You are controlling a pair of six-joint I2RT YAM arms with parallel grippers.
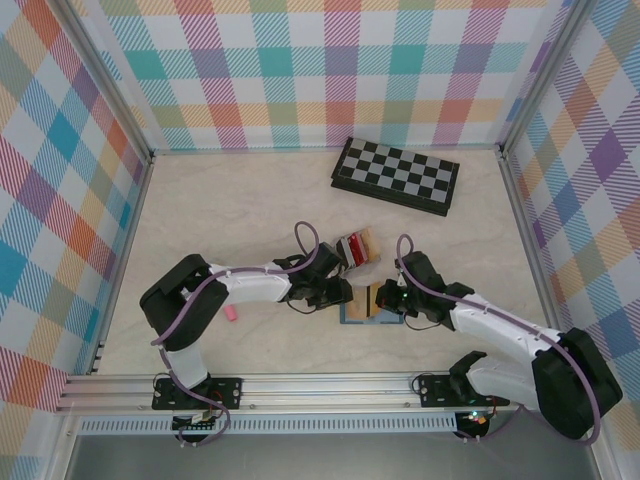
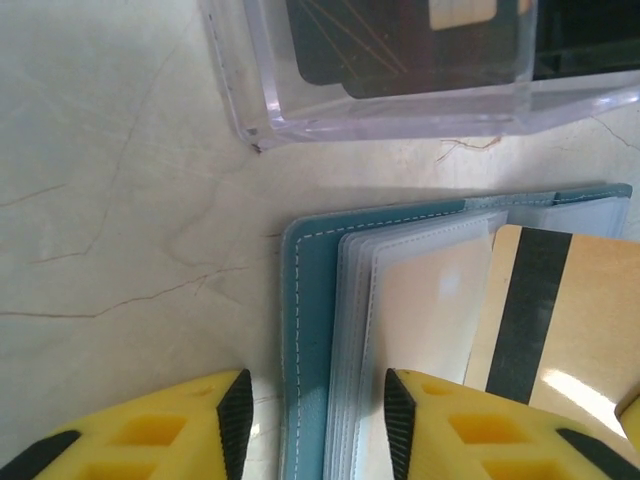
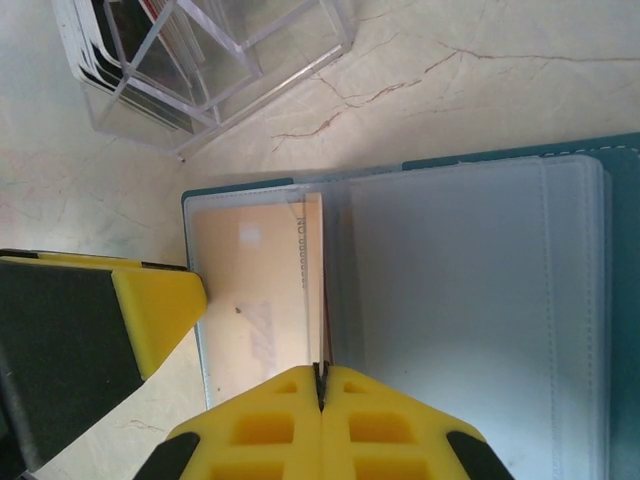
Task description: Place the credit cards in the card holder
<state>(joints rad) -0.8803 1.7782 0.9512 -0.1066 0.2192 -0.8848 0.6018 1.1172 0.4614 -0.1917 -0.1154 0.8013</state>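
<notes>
PROGRESS early, I'd judge, no card fully seated | card holder (image 1: 358, 316) open on the counter (image 1: 230, 210), lower centre of top view | right gripper (image 3: 322, 395) clenched on tan credit card (image 3: 255, 290), sliding it at a clear sleeve | left gripper (image 2: 315, 420) released, astride holder's teal edge | dark cards (image 2: 400, 45) waiting in clear rack (image 3: 260, 60), upper frame

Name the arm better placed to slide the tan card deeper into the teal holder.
Right. The right tool is shut on the tan card, already partly in a sleeve of the holder. The left tool, open, straddles the holder's edge, likely steadying it.
</notes>
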